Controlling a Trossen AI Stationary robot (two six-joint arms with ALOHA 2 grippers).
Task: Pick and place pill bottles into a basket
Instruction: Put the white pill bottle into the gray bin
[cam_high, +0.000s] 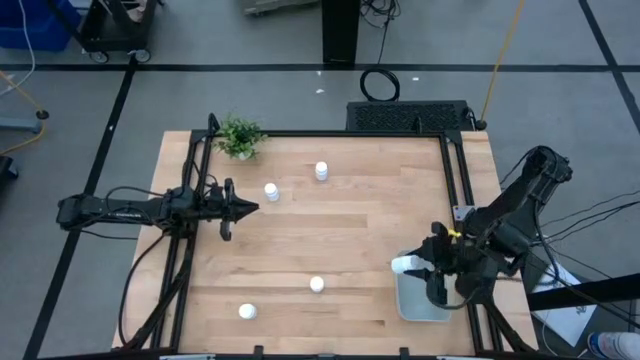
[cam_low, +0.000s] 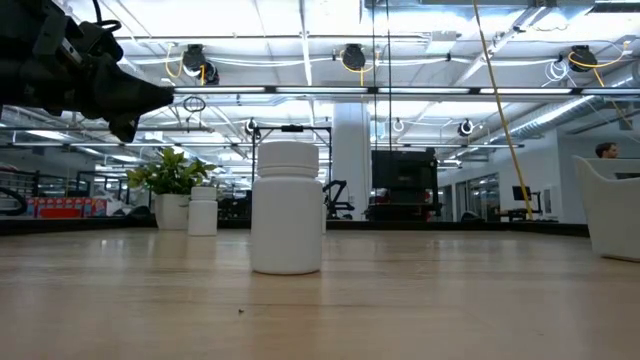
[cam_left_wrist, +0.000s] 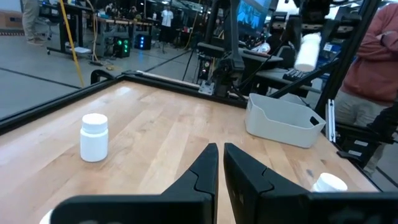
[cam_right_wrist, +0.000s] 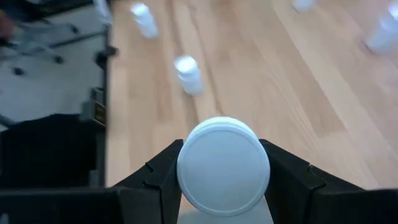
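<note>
The right gripper (cam_high: 420, 268) has a pill bottle (cam_high: 403, 265) clamped between its fingers, and it hangs high by the basket's (cam_high: 422, 310) far edge, the bottle lying on its side with its long axis running out from the jaws toward the table's middle. In the right wrist view the bottle's round end (cam_right_wrist: 224, 165) fills the gap between the two dark fingers. The basket sits just beside and under the gripper, at the table's right front corner, so the drop looks like a short shift over the rim and a release. Four more bottles stand loose on the wood: two up near the plant (cam_high: 239, 136), two toward the front. The left gripper (cam_high: 248, 208) waits with fingers together, near the closest upper bottle (cam_high: 271, 191).
</note>
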